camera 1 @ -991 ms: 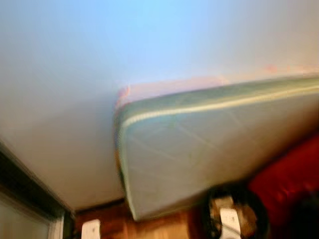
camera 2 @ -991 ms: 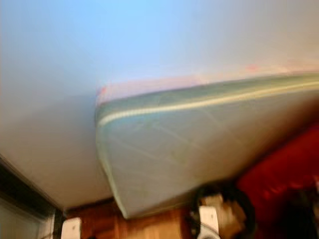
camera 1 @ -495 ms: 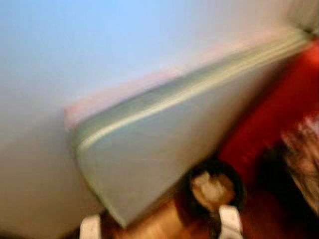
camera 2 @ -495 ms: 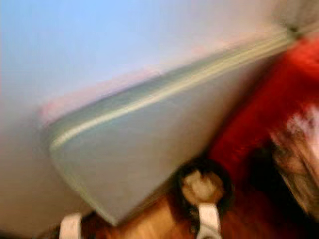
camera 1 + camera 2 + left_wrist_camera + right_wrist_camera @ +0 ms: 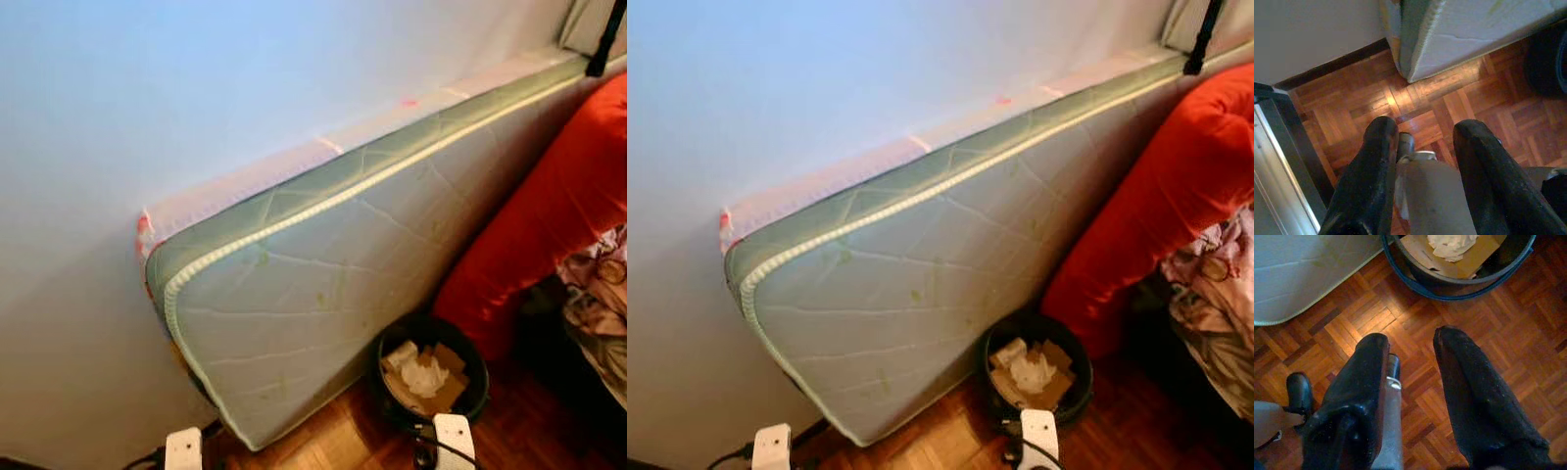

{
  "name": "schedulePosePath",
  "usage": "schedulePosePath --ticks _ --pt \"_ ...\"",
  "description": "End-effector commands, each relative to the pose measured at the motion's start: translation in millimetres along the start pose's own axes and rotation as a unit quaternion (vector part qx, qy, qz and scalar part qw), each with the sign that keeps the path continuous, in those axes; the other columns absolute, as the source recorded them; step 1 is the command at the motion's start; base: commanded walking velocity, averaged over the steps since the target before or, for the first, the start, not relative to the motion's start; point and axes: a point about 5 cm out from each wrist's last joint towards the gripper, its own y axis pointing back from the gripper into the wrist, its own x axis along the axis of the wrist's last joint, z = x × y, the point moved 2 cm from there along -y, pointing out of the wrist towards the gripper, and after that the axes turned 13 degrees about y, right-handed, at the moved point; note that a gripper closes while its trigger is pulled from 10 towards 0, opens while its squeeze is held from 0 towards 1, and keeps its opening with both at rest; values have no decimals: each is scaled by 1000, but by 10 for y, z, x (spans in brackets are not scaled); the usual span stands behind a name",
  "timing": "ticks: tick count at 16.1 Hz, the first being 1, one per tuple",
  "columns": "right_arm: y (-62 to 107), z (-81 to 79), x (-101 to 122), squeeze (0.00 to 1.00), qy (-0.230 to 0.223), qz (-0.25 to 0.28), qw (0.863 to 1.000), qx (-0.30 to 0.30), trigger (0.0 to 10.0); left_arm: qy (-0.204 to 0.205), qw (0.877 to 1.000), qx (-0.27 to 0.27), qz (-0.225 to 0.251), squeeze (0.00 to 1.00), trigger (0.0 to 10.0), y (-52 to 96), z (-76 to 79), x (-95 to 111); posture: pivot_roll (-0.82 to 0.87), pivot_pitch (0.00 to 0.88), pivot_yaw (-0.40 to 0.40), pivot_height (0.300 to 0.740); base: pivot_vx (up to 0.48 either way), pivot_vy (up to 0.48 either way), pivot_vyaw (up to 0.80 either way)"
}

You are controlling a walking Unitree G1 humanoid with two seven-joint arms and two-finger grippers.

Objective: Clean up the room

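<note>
A black waste bin [image 5: 394,409] stands on the parquet floor against a pale green mattress [image 5: 343,294] that leans on the wall. Crumpled white paper and brown cardboard [image 5: 423,374] lie inside the bin. My right gripper [image 5: 1411,338] hangs open above the floor, a short way from the bin's rim [image 5: 1449,288], with nothing between its fingers. My left gripper [image 5: 1426,128] is also open and empty, hanging over the floor near the mattress's lower corner [image 5: 1415,58].
A big red cushion [image 5: 539,235] rests against the mattress to the right of the bin. Patterned cloth [image 5: 598,304] lies at the far right. A dark door frame and metal sill [image 5: 1283,161] run along my left. Bare parquet [image 5: 1400,308] lies before me.
The camera has swung and settled, so the blur is gone. The mattress now runs up to the right, and the bin, red cushion and patterned cloth show clearly.
</note>
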Motion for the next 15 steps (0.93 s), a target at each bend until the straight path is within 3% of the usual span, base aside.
schedulePosePath --ticks 1,7,10,12,15 --pt "108 69 -426 0 -158 -56 986 6 10000 -111 990 55 -69 0 10000 119 -605 27 23 0 45 740 0 0 0" --pt "107 73 -435 0 -154 -64 986 6 10000 -118 989 51 -68 0 10000 111 -569 16 22 0 43 740 0 -193 0" --pt "106 70 -434 0 -154 -66 986 9 10000 -118 990 50 -65 0 10000 99 -537 22 22 0 41 740 0 -474 -660" --pt "106 74 -433 0 -148 -66 987 9 10000 -118 990 50 -64 0 10000 98 -532 21 21 0 40 740 0 0 -613" --pt "106 86 -427 0 -151 -61 987 4 10000 -116 990 50 -64 0 10000 107 -546 7 19 0 37 740 0 0 0"
